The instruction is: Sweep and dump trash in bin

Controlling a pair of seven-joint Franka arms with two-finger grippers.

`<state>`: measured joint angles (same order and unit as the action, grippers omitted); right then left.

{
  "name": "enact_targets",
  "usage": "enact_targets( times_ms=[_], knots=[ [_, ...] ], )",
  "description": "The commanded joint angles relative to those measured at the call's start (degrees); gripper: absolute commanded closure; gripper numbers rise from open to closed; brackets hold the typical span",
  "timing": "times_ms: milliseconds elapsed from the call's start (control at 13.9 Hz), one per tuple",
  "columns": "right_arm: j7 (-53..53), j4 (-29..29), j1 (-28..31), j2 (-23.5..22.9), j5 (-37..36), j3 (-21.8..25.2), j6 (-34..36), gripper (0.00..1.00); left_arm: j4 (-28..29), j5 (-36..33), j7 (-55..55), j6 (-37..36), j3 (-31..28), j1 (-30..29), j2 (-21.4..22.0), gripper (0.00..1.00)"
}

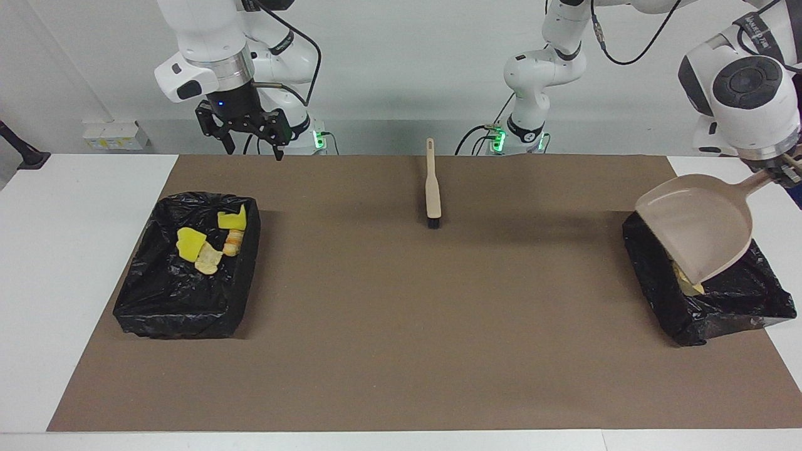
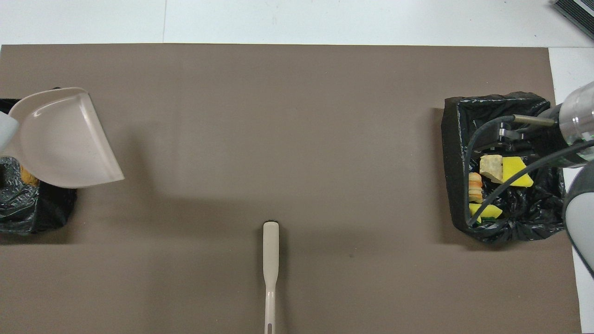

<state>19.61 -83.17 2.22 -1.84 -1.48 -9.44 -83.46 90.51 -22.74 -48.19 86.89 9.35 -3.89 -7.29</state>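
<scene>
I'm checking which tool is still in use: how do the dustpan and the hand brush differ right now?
The dustpan is held up, tilted over the bin at the left arm's end by the left pincer; the hand brush lies flat on the brown mat, touched by nothing. The dustpan is a broad scoop; the brush is slim, with black bristles at one end. Both are beige.
</scene>
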Motion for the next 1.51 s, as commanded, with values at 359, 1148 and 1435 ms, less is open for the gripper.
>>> enact_targets(
  times_ms=[359,1148,1435],
  knots=[
    [-1.9,-1.0,2.0,0.8,0.3,-0.2,0.4,0.0,2.2,18.1,42.9,8.1,-0.6,13.8,-6.1,1.0],
    [-1.9,-1.0,2.0,0.8,0.3,-0.2,0.4,0.0,10.3,24.2,80.1,37.0,-0.6,30.8,-15.0,0.73],
    [-1.9,-1.0,2.0,0.8,0.3,-0.2,0.4,0.0,8.4,24.1,79.0,31.3,-1.3,29.0,-11.7,0.0]
  ],
)
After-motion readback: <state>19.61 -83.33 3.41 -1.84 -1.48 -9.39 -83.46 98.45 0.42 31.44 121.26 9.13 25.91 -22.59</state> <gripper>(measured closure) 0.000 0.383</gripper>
